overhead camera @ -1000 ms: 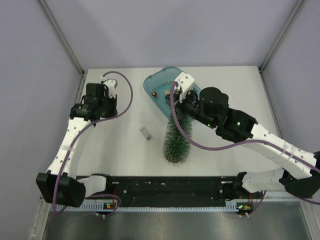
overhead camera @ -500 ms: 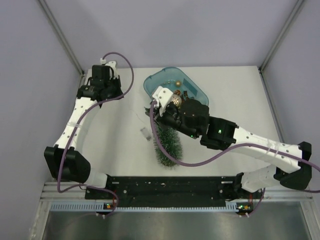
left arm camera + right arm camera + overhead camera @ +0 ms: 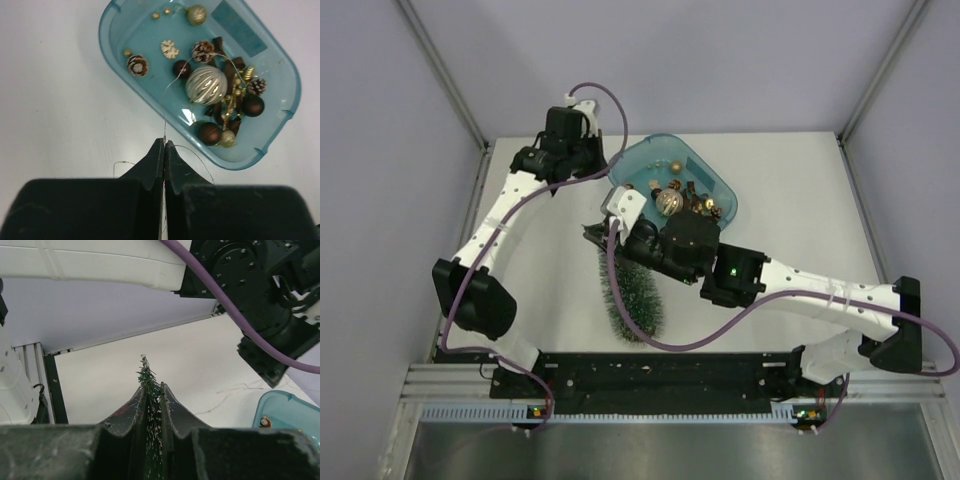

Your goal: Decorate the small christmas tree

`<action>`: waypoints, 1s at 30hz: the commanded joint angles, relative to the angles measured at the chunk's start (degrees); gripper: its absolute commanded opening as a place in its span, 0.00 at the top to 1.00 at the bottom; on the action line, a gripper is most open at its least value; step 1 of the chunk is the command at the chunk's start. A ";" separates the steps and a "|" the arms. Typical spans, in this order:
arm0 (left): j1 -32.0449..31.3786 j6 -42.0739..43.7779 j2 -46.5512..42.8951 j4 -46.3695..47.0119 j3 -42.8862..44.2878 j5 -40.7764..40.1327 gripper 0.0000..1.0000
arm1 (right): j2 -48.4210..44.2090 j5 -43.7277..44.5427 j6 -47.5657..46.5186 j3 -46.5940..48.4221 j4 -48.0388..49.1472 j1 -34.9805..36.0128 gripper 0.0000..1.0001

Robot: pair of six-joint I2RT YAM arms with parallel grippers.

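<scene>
- The right hand (image 3: pixel 151 388) is pinched narrow on the tip of the small christmas tree (image 3: pixel 631 297). In the right wrist view both fingers press the frosted bristles, and only the topmost sprig pokes out past them.
- In the top view the tree runs from that hand toward 6 o'clock, with its wide end near the arm bases. Whether its base rests on the worktop (image 3: pixel 790 200) cannot be told.
- The left hand (image 3: pixel 164 145) is closed tight, its fingertips meeting on a thin wire (image 3: pixel 164 117).
- From those fingertips the wire rises toward 12 o'clock in the left wrist view. It crosses the near wall of the teal tray (image 3: pixel 107 42) and curves to 2 o'clock over the ornaments.
- More loose wire hangs on both sides of the left fingers.
- The tray holds a large ribbed ball (image 3: pixel 206 85) of silver and gold, with brown balls (image 3: pixel 209 133) at its 6 and 3 o'clock and pine cones (image 3: pixel 137 65) toward 9 and 12 o'clock.
- In the top view the tray sits at 1 o'clock from the tree, with the left hand just off its 9 o'clock rim.
</scene>
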 commanded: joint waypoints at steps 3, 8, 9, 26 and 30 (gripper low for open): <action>-2.74 -4.18 1.01 5.23 6.62 9.87 1.00 | 1.39 -1.79 0.63 -2.62 10.92 0.86 1.00; -3.18 -4.71 -0.65 9.26 4.44 30.87 1.00 | 3.85 -0.47 -0.08 -3.15 11.11 0.86 1.00; -3.19 -4.71 -1.27 10.32 3.38 33.25 1.00 | 4.38 -0.38 -0.08 -3.24 11.02 0.86 1.00; -5.03 -4.80 -2.50 12.09 2.14 45.76 1.00 | -1.76 1.03 3.26 -2.44 1.09 -0.11 0.13; -5.12 -3.04 -3.29 10.86 1.71 45.15 1.00 | -4.49 2.69 3.26 -3.59 -1.36 -0.20 0.07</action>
